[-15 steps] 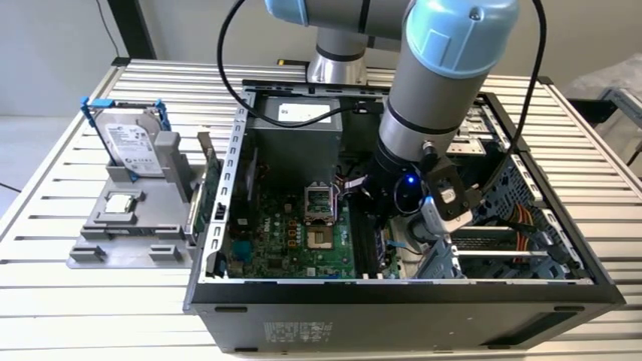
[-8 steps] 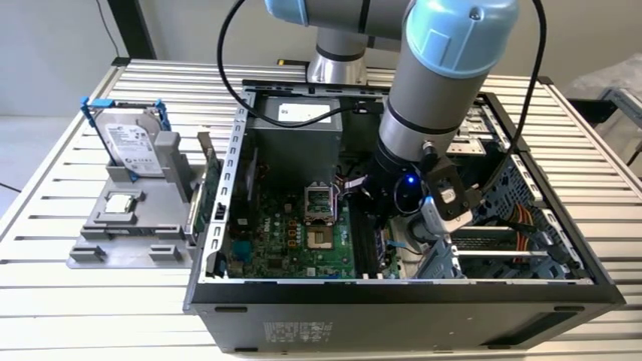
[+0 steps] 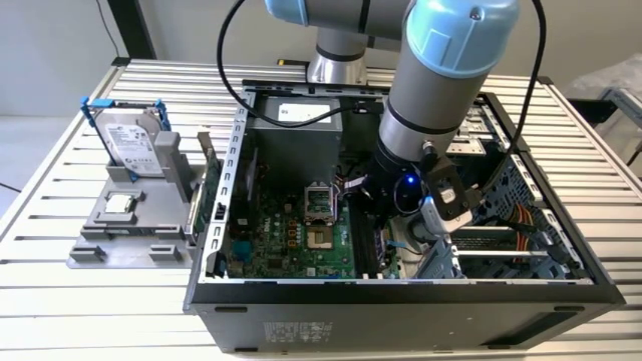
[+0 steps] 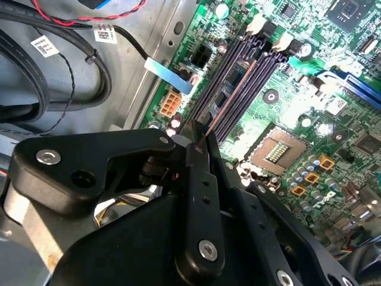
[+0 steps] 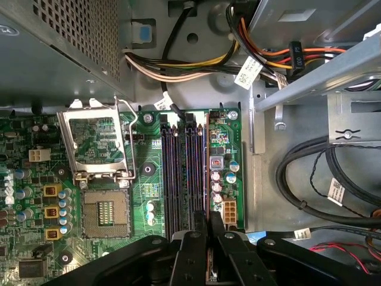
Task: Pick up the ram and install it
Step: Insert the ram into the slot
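Inside the open computer case [image 3: 401,289], the gripper [image 4: 202,140] pinches the ram [image 4: 229,98] edge-on — above the motherboard's memory slots [image 5: 184,167], toward 12 o'clock.

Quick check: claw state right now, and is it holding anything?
Claw: shut on the ram, held edge-on above the motherboard's memory slots.

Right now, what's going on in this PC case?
The arm is reaching down into the open computer case. The gripper is right over the memory slots on the motherboard, its fingers closed on a thin edge-on strip that looks like the ram, lined up along the slots. I cannot tell whether it is seated. The CPU socket beside the slots is empty.
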### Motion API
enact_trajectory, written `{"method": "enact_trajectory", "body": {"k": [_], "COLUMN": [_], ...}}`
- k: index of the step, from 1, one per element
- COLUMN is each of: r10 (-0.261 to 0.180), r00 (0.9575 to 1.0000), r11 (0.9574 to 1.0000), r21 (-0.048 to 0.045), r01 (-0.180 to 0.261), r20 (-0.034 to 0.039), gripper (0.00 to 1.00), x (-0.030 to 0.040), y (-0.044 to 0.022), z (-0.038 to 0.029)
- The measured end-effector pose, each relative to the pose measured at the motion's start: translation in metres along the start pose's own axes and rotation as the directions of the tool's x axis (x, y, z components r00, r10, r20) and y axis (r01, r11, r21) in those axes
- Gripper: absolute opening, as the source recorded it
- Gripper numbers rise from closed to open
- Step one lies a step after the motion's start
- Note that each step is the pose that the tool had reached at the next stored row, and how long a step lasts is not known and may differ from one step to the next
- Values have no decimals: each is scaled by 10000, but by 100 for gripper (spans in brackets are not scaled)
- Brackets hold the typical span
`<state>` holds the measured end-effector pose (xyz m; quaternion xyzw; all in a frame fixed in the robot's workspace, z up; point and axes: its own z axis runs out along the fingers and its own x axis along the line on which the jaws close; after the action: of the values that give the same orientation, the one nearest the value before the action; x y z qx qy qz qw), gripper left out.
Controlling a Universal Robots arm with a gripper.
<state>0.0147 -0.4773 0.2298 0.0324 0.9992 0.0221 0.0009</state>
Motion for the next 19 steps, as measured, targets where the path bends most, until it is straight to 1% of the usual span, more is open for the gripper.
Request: {"method": "enact_trajectory", "body": {"k": [5, 6, 7, 8, 10, 11, 12, 14, 15, 17, 19], "r10": [0, -1, -1, -1, -2, -4, -5, -6, -7, -7, -8], "r00": [10000, 10000, 10000, 10000, 10000, 10000, 10000, 10000, 10000, 10000, 9999], "r11": [10000, 10000, 10000, 10000, 9999, 9998, 9995, 9983, 9976, 9975, 9975], "r21": [0, 24, 66, 82, 126, 196, 300, 576, 690, 703, 700], "r01": [0, 1, 1, 1, 2, 3, 4, 1, 1, 1, 1], "r20": [2, 3, 4, 7, 49, 53, 60, 78, 86, 93, 103], "gripper": [0, 0, 0, 0, 0, 0, 0, 0, 0, 0, 0], "x": [0, 0, 0, 0, 0, 0, -3, -4, -4, 7, 45], "y": [0, 2, 3, 3, 3, 2, -1, -12, -13, -8, 6], "z": [0, -26, -49, -52, -51, -52, -53, -53, -52, -32, -16]}}
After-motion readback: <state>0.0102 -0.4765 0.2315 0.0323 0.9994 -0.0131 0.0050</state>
